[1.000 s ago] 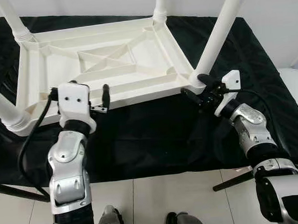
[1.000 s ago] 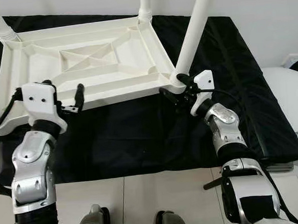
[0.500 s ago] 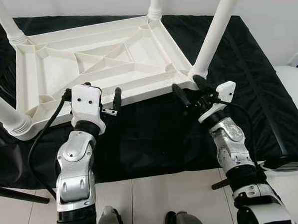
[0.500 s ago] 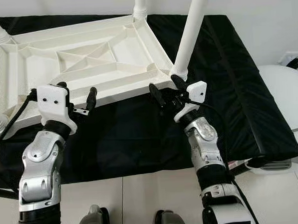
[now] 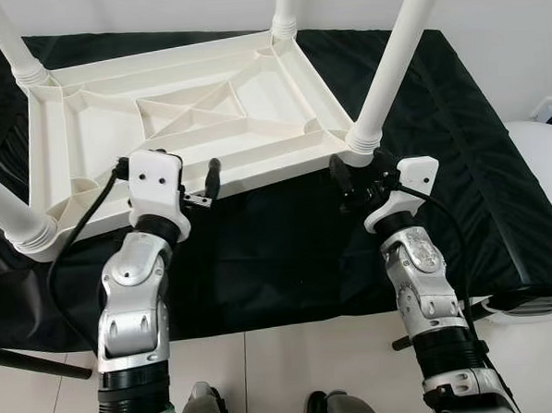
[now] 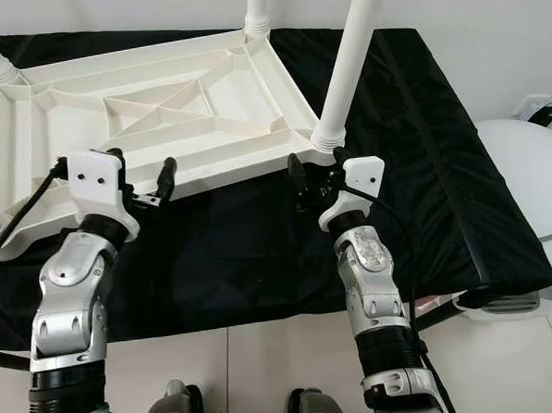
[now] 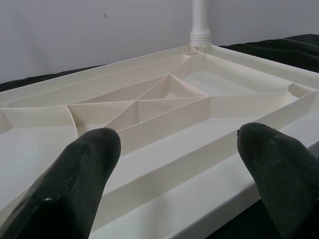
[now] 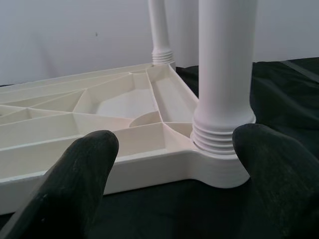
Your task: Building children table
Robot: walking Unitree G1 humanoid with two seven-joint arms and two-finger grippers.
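While the white table (image 5: 189,128) lies upside down on a black cloth (image 5: 288,252), its ribbed underside faces up and its legs point upward. Four legs can be seen: one at the far left corner (image 5: 8,40), one at the near left corner (image 5: 7,207), one at the far right corner (image 5: 286,7) and one at the near right corner (image 5: 394,66). Each leg sits in a ribbed collar at its corner. Low ribs split the underside into shallow compartments: a band of triangular cells across the middle, wider bays at the left and right ends. Nothing lies in any of them as far as the views show.

At the table's near edge, left of middle, the left gripper (image 5: 168,175) has its two black fingers spread apart and holds nothing. From the left wrist view the fingers (image 7: 75,184) frame that near rim, which runs between them; whether they touch it cannot be told.

By the near right corner, the right gripper (image 5: 357,170) is likewise spread and grips nothing. From the right wrist view its fingers (image 8: 79,184) stand on either side of the corner, the collar of the near right leg just beside one finger.

Beyond the cloth's right edge is a white rounded object (image 5: 546,155). Near the robot, the floor (image 5: 294,372) is pale tile.
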